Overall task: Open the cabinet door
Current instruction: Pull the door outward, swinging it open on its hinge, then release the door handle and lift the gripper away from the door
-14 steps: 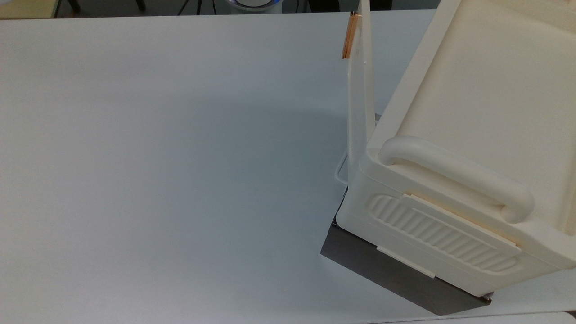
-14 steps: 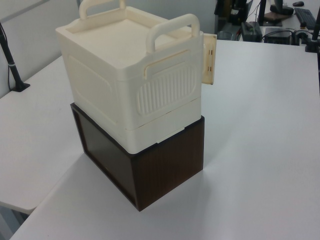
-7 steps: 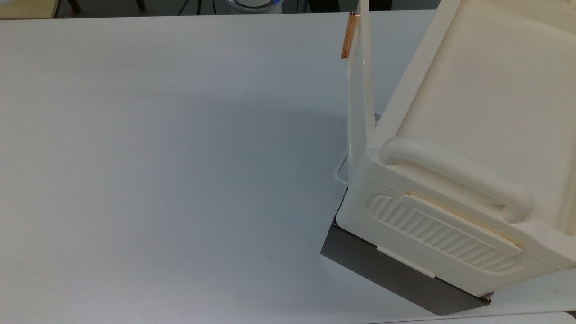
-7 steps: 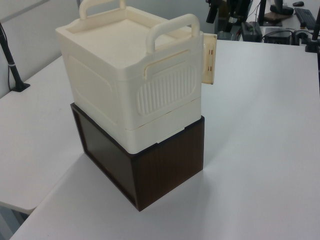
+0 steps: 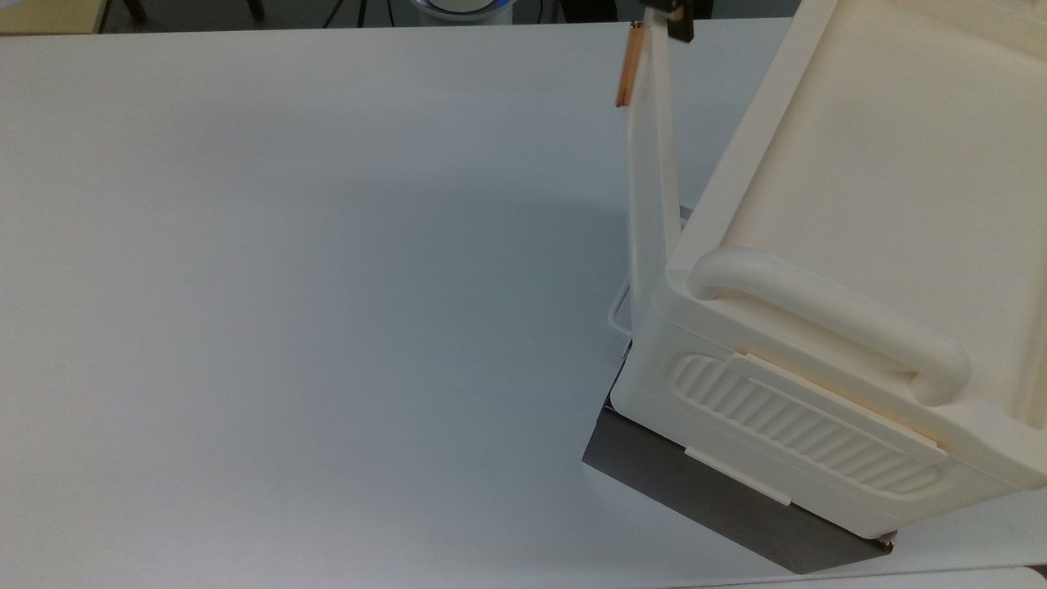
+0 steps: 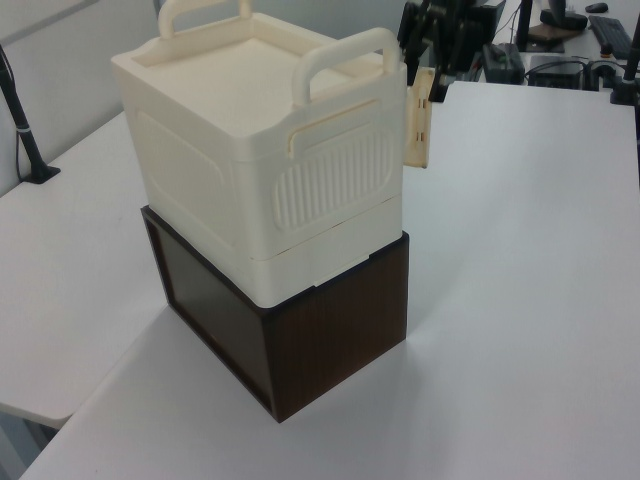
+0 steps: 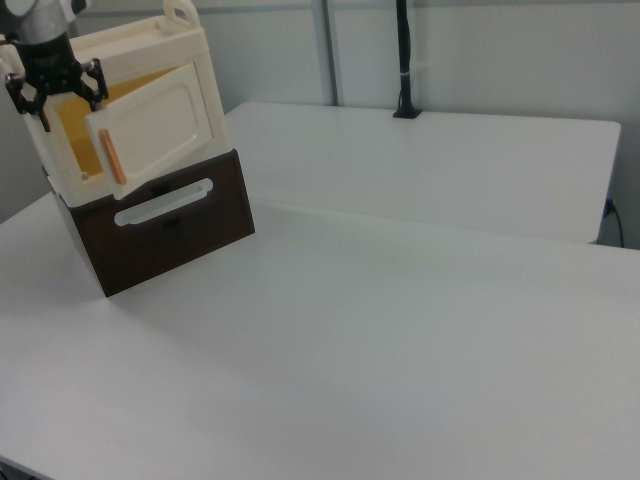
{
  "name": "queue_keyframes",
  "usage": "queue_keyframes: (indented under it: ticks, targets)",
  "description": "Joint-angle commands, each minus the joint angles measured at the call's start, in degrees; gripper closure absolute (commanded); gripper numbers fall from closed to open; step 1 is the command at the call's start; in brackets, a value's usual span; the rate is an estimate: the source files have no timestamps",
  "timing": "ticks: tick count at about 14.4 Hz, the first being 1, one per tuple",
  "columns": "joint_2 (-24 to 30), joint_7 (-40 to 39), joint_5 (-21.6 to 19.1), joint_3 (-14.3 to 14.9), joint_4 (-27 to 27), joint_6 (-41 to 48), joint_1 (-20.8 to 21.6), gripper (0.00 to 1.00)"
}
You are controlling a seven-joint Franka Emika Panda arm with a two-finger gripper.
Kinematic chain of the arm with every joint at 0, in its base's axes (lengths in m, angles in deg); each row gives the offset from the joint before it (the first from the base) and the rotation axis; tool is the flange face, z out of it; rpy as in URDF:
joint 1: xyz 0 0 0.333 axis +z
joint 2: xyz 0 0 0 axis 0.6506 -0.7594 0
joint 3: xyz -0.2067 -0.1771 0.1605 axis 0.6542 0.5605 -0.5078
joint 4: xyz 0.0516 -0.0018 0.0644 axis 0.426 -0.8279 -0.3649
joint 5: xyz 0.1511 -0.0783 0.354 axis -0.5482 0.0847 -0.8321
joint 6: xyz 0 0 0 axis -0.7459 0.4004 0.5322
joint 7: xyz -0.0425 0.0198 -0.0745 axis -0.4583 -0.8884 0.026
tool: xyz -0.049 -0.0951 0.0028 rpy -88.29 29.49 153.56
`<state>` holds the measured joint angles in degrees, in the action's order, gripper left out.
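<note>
The gripper (image 7: pixel 55 88) has its fingers spread apart, holding nothing, just above the free edge of the cabinet door (image 7: pixel 152 126). There is one door with one copper handle (image 7: pixel 112 157), swung partly open at 10 o'clock in the right view. One cream cabinet (image 6: pixel 250 150) stands on one dark brown box (image 6: pixel 300 335) on a white table (image 7: pixel 400 330). The right view shows a yellow interior (image 7: pixel 75 130); the left view shows two top handles (image 6: pixel 345 60).

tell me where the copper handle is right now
In the right view the copper handle sits at the right view's left, on the free edge of the partly open cabinet door, just above the dark brown base box.
</note>
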<state>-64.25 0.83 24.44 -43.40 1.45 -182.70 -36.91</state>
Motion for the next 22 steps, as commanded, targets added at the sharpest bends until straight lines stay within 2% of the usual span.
queue_keyframes:
  ticks: [1, 3, 4, 5, 7, 10, 13, 15, 16, 17, 19, 22]
  targets:
    - [0.20, 0.52, -0.12, 0.24, -2.83, -2.40, -4.36, 0.18]
    - [0.29, 0.60, 0.14, 0.93, -2.74, -2.22, -8.14, 0.18]
    - [0.29, 0.60, 0.23, 2.25, -2.66, -2.14, -8.94, 0.16]
    - [0.29, 0.69, 0.32, 3.48, -2.65, -2.05, -8.95, 0.15]
    - [0.29, 1.47, 1.71, 4.10, -2.92, -1.52, -9.04, 0.15]
    - [-0.06, 5.77, 6.02, 5.16, -3.62, 0.76, -9.48, 0.16]
    - [-2.52, 14.73, 13.22, 5.16, -3.27, 5.85, -9.39, 0.14]
    - [-2.70, 17.73, 13.50, 5.25, -3.44, 7.96, -9.74, 0.02]
    - [-2.35, 19.65, 13.50, 5.25, -3.45, 10.32, -10.35, 0.00]
    - [-2.09, 20.72, 13.50, 5.42, -3.53, 11.04, -10.53, 0.00]
    - [-1.30, 24.40, 13.50, 8.14, -3.62, 11.49, -9.75, 0.00]
    - [0.37, 30.38, 13.50, 8.58, -6.16, 10.61, -9.74, 0.00]
